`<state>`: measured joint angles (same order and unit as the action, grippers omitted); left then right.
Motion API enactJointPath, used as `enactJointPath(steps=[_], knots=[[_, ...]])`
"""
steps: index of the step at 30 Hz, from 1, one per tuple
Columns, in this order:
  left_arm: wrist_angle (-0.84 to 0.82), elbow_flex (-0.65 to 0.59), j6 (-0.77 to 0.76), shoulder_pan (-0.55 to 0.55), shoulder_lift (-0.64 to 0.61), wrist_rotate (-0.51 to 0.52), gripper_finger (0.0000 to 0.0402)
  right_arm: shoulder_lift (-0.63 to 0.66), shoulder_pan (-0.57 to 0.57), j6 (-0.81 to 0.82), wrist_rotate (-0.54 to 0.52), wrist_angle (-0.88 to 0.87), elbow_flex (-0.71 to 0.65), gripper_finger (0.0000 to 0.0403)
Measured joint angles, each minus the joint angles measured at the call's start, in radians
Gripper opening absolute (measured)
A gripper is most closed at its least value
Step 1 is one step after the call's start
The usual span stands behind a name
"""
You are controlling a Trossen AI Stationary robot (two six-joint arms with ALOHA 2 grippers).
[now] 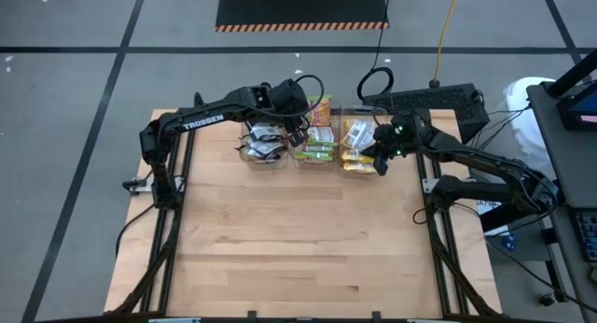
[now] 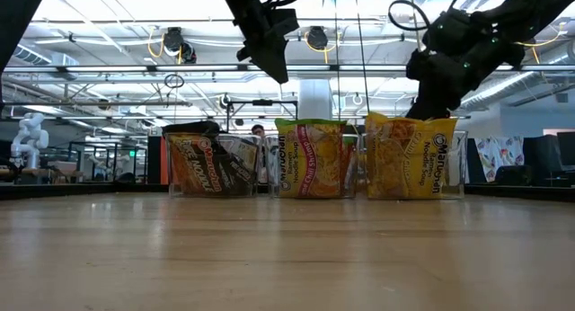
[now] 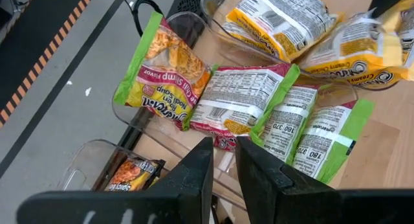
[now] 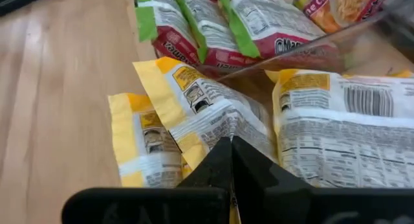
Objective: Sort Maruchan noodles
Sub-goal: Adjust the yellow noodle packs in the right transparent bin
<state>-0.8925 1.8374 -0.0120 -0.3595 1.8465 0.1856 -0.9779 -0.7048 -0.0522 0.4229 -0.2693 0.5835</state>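
Looks nearly finished. Three clear bins in a row at the far edge of the worktop, with the middle bin as landmark. Inside it, green noodles. In the bin left of it, black noodles. In the bin right of it, yellow noodles. No loose packet anywhere on the open worktop in front of the middle bin, so probably little left to sort, perhaps only tidying.

Left tool: hovering above the left rim of the middle bin, narrow gap between the fingers, holding nothing. Right tool: low over the bin to the right of the middle bin, fingers pressed together just above a yellow packet. Cannot tell whether an edge of that packet is pinched between them.

From above, only the colours and the grouping. From the low view, the packets standing behind the clear fronts, black, green and yellow, and the left tool clearly high above the bins. From the left wrist view, the empty gap of that tool and one green packet lying face up at the far end of the middle bin; inside or across the rim, cannot tell. From the right wrist view, the closed right tool and crumpled yellow packets below it.
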Motion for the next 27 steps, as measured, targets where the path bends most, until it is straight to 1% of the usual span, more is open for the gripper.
enactJointPath(steps=[6, 18, 21, 27], knots=[[0.0, 0.0, 0.0, 0.0, 0.0, 0.0, 0.0074, 0.006, 0.0, 0.014, 0.001, -0.054, 0.0, 0.0], [0.0, 0.0, 0.01, 0.0, 0.0, 0.0, 0.0074, 0.009, 0.0, 0.097, -0.002, -0.05, 0.0, 0.0003], [0.0, 0.0, 0.012, 0.0, 0.0, 0.0, 0.0074, 0.009, 0.0, 0.117, -0.002, -0.05, 0.0, 0.0017], [-0.001, 0.0, 0.013, 0.0, 0.0, 0.0, 0.0074, 0.009, 0.0, 0.118, -0.001, -0.048, 0.0, 0.0064]])
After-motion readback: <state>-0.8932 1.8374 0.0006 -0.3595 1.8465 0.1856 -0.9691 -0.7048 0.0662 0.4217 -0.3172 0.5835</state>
